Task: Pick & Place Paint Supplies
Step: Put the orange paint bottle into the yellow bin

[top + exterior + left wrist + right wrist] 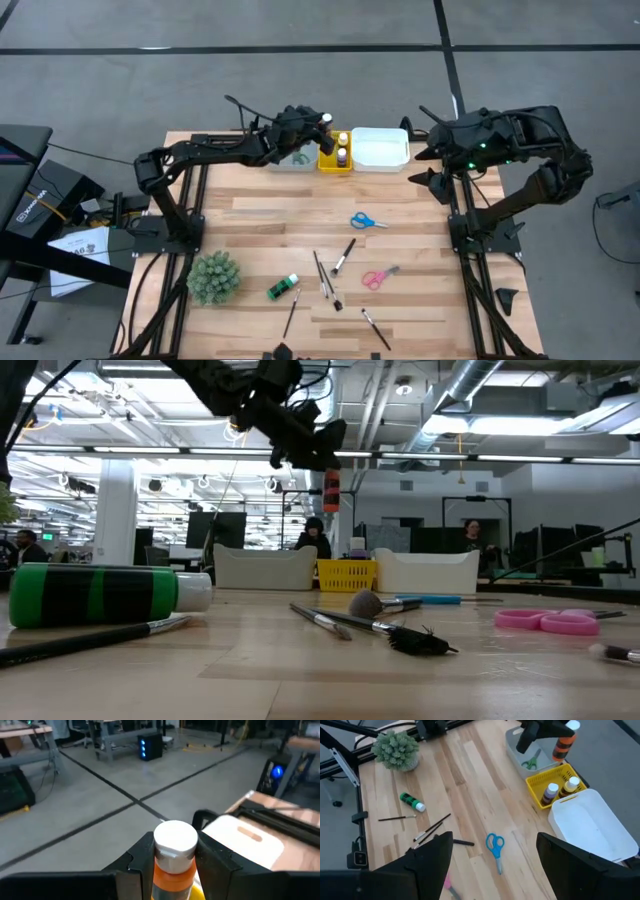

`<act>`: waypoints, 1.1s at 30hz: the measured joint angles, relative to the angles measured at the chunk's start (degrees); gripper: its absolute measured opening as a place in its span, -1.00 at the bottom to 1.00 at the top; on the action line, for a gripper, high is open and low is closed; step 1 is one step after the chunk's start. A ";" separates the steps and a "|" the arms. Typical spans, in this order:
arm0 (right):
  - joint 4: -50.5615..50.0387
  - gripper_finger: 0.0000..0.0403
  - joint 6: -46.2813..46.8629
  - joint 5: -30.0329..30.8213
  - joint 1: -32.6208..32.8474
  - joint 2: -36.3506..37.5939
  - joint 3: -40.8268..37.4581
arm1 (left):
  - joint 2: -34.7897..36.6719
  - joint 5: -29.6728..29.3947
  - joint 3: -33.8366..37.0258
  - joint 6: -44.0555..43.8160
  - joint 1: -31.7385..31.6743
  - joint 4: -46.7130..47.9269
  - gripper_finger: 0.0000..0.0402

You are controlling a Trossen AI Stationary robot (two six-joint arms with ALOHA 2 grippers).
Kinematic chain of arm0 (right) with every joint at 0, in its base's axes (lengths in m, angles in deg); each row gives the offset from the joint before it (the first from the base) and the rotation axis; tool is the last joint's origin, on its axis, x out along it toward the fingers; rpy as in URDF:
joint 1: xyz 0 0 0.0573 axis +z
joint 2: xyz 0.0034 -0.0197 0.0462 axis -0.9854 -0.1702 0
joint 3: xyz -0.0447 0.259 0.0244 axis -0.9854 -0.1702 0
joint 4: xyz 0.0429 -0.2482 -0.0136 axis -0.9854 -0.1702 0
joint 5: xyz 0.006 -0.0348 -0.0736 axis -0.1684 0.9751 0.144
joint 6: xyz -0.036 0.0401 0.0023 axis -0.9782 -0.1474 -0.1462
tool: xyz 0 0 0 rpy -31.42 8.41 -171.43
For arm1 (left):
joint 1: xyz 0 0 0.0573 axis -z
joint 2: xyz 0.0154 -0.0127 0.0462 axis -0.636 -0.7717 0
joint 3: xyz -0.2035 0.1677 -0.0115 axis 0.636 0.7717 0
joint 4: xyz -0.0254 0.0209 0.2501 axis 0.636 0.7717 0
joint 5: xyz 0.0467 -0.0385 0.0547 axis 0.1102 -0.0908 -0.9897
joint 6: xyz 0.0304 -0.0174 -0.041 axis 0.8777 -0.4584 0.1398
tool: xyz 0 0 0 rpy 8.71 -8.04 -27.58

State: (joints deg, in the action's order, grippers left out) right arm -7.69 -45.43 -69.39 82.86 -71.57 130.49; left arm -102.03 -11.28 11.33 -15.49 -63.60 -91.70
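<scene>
My left gripper (320, 123) is shut on an orange paint bottle (562, 745) with a white cap (175, 839), high over the far end of the yellow tray (335, 162). Two other bottles (560, 789) stand upright in that tray. Green-handled scissors (532, 758) lie in the grey tray (292, 161). Flat on the table lie blue scissors (367, 221), pink scissors (378, 277), a green bottle (282, 288) and several brushes (342, 257). My right gripper (495, 870) hangs open over the table's right side, nothing between its fingers. My left gripper pinches the orange bottle's upper body (172, 870), just under the white cap, between its two fingers (142, 855). The fingers reach out nearly level from the table's left. The bottle stands roughly upright, lifted clear, its lower end (331, 495) hanging well above the yellow tray.
A white tray (382, 148) sits right of the yellow one at the far edge. A spiky green plant ball (213, 277) stands near the front left. Bare wood lies between the trays and the scattered supplies. People sit in the room behind the table.
</scene>
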 joint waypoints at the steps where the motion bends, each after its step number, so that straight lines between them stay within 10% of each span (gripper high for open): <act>1: -0.04 0.41 0.00 0.00 0.00 0.04 0.00 | 0.00 0.01 1.19 -0.88 -0.38 -0.98 -0.47; 33: 2.69 0.41 0.58 -0.02 -0.15 0.00 0.00 | -7.99 0.09 7.56 -2.89 -3.24 -15.83 -0.47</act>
State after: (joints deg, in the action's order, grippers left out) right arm -5.00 -44.85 -69.41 82.70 -71.57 130.49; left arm -110.02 -11.19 18.89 -18.38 -66.84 -107.53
